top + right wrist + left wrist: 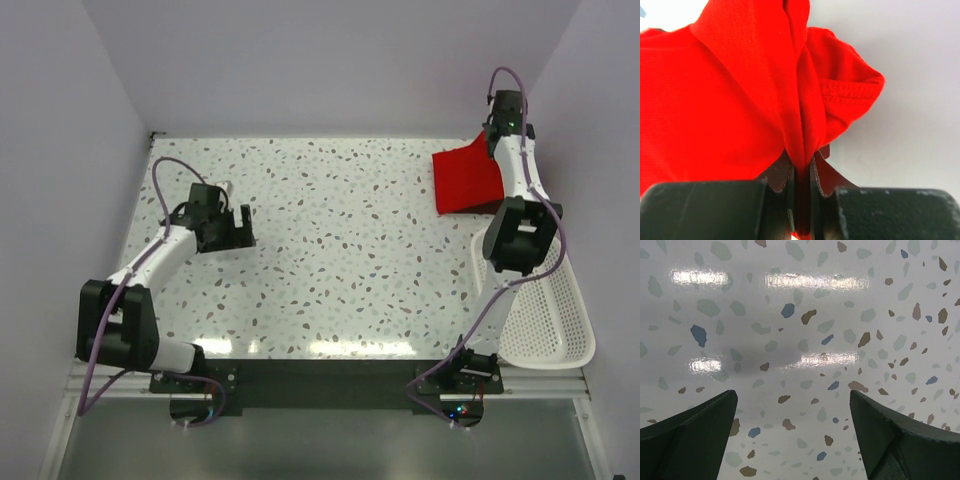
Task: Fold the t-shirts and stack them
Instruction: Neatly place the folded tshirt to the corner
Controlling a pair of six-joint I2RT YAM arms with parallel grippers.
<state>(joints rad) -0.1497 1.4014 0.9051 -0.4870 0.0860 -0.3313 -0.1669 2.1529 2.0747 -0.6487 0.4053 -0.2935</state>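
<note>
A bright red t-shirt (pixel 467 180) lies folded at the table's far right, one edge lifted toward my right gripper (pixel 497 140). In the right wrist view the right gripper (pixel 802 167) is shut on a bunched fold of the red t-shirt (pixel 735 95), a hemmed sleeve edge hanging to the right. My left gripper (pixel 240 226) is open and empty over the left part of the table; in the left wrist view (pixel 792 405) only speckled tabletop shows between its fingers. The dark maroon t-shirt is out of view.
A white slatted plastic basket (pixel 560 320) stands at the table's right edge, beside the right arm. The speckled tabletop (pixel 340 250) is walled by pale panels at the back and both sides.
</note>
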